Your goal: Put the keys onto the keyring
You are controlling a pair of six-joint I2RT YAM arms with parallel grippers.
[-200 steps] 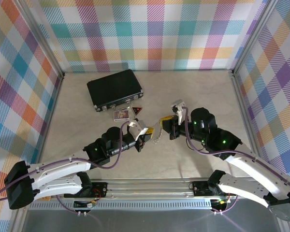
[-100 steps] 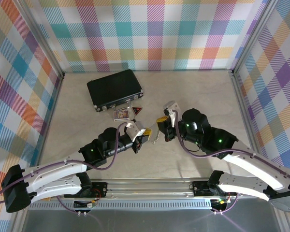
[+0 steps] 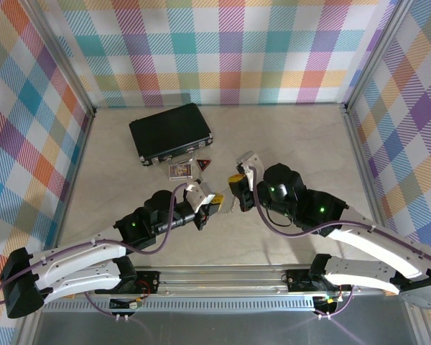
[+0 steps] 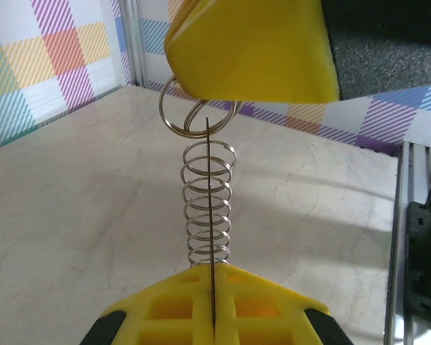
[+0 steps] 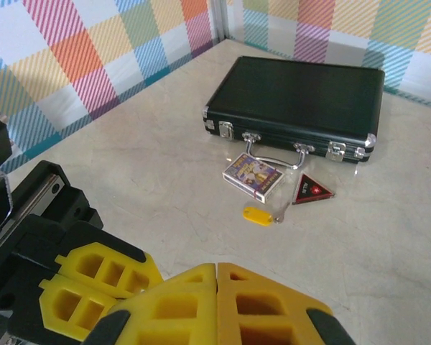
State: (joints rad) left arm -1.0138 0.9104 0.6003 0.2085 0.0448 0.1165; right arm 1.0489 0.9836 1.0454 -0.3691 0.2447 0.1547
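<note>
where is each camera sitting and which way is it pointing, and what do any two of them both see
top external: above and behind the bases, looking down on the table; both arms show, left gripper and right gripper close together.
left wrist: rides that wrist, looks along its shut fingers, up the keyring chain, to the right gripper's yellow pad.
right wrist: rides that wrist, looks over its shut fingers toward the black case.
shared: top and right wrist both show the case, card and red tag.

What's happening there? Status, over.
Left gripper, right gripper shut, silvery keyring chain strung between. Yellow-headed silver key on table beside red triangular tag. Nothing blocking.
</note>
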